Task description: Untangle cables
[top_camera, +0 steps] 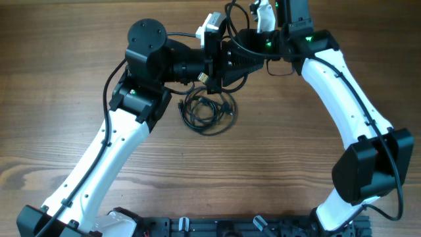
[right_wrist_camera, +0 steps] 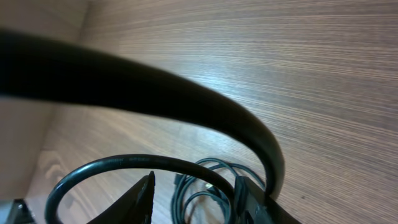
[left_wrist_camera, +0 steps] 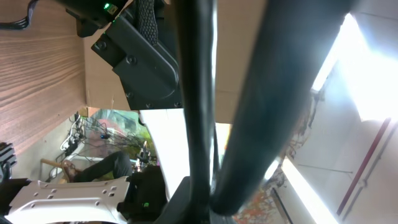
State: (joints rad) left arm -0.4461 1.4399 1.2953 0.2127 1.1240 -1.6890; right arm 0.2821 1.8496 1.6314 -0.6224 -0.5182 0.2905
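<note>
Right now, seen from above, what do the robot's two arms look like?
Both the left arm and the right arm have long white shells dotted with small holes, bulky black round joints, little green lights, and thin black wires running alongside.

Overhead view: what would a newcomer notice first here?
Two white-and-black robot arms, the left arm and right arm, lean in and meet at the top centre of the brown wooden table. Just below their meeting point lies a small loose coil of thin black cables, flat on the wood.
</note>
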